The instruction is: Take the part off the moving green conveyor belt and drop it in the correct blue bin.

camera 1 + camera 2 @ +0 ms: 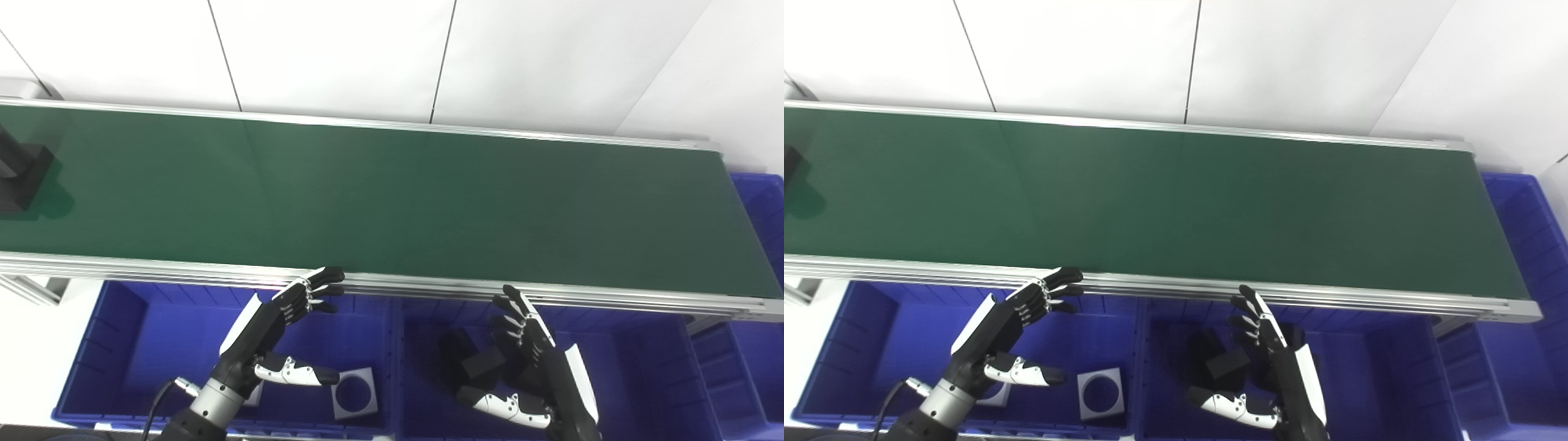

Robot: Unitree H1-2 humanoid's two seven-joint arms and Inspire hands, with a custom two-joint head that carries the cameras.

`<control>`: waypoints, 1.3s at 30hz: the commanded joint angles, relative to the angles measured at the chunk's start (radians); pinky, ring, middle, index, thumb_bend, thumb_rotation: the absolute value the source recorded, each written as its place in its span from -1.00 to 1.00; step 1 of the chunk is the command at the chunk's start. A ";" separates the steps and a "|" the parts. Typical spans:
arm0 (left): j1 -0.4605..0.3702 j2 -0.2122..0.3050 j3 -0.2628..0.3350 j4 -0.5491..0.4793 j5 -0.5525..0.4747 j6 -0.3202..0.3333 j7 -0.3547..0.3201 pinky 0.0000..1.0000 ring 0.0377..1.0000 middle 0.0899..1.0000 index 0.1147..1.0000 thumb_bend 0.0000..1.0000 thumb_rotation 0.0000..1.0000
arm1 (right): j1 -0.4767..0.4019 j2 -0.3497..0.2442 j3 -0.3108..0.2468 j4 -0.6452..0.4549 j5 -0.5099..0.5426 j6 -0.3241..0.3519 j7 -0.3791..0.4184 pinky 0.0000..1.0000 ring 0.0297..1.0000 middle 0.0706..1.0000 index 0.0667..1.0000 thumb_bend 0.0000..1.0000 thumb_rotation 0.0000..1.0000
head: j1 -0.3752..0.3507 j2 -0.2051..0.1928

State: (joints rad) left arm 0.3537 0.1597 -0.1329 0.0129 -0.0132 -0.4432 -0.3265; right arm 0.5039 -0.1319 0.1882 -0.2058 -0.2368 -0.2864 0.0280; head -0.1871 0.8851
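black part (21,174) at belt's (392,202) left end

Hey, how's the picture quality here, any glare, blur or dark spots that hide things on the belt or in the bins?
Left eye view: even lighting, soft sheen on the green belt; the black part at the far left is cut by the frame edge. Right eye view: sharp overall, but the black parts in the right bin blend into shadow; the left hand and right hand are crisp.
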 commanded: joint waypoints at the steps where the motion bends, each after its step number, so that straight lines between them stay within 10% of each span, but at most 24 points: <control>1: -0.004 -0.002 0.003 -0.021 -0.015 -0.027 -0.002 0.41 0.60 0.71 0.68 0.95 -0.31 | 0.002 0.003 -0.001 -0.021 -0.001 -0.038 -0.004 0.41 0.59 0.73 0.88 0.65 -0.44 | 0.000 0.000; 29: -0.004 -0.004 0.006 -0.021 -0.013 -0.027 -0.002 0.41 0.60 0.71 0.69 0.95 -0.30 | 0.002 0.003 -0.001 -0.022 -0.006 -0.030 -0.002 0.41 0.59 0.73 0.88 0.65 -0.40 | 0.009 -0.005; 39: 0.002 -0.031 -0.038 0.008 0.023 -0.027 0.030 0.42 0.60 0.71 0.67 0.96 -0.30 | 0.005 -0.039 -0.022 0.014 0.059 -0.089 0.008 0.45 0.63 0.75 0.90 0.60 -0.52 | 0.322 -0.097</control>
State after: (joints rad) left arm 0.3554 0.1355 -0.1573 0.0302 -0.0019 -0.4433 -0.3128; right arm 0.5061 -0.1627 0.1732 -0.1726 -0.1997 -0.3085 0.0302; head 0.1334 0.7885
